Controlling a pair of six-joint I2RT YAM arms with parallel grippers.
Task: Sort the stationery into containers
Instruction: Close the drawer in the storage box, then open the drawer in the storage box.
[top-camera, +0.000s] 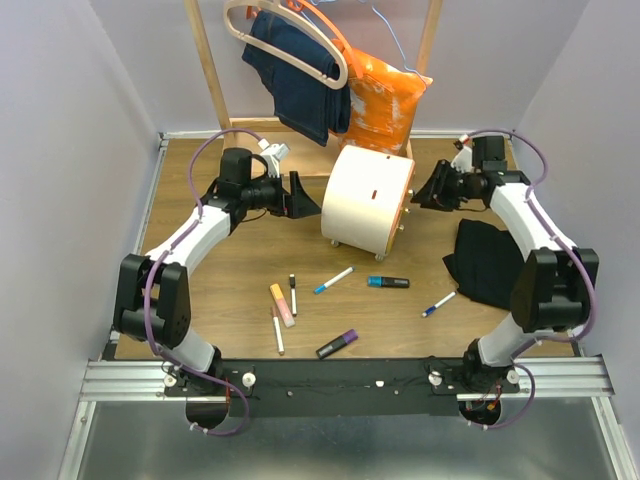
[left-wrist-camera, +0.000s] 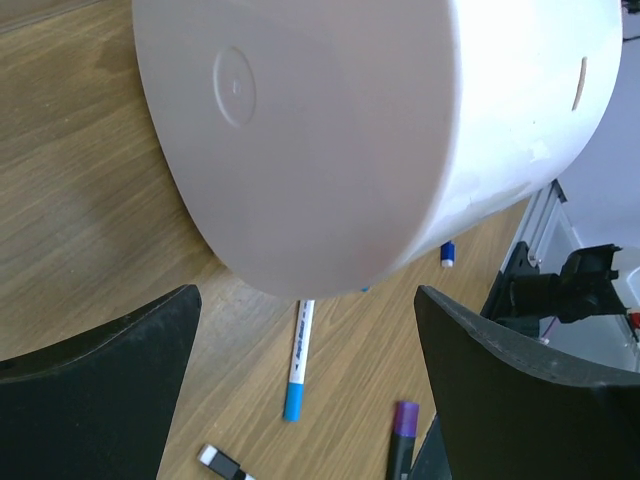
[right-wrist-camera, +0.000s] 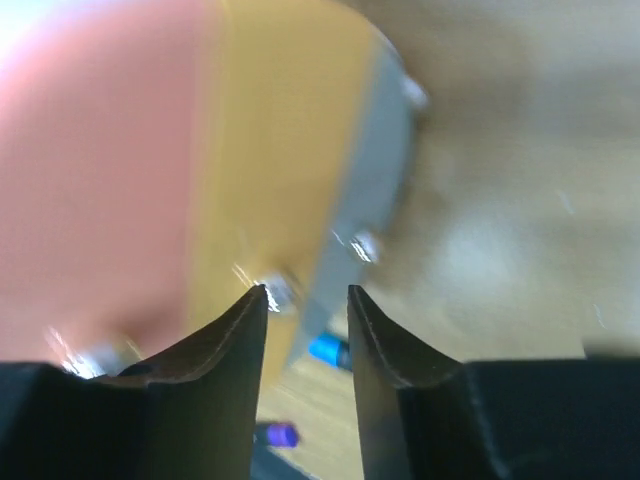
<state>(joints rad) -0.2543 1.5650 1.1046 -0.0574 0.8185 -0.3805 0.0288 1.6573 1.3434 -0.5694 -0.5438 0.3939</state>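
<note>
Cream cabinet (top-camera: 368, 200) sits mid-back on the table (top-camera: 200, 270), orange drawer front (right-wrist-camera: 110, 170) facing right. Loose in front of it are a blue-capped pen (top-camera: 333, 281), an orange-pink marker (top-camera: 282, 305) and a purple marker (top-camera: 337, 344). My left fingers (left-wrist-camera: 100, 390) are spread wide at its plain back, holding nothing. My right fingers (right-wrist-camera: 230, 350) are at the drawer front with a narrow gap and a small knob (right-wrist-camera: 283, 290) by the tips. It's blurry, but I see nothing gripped.
</note>
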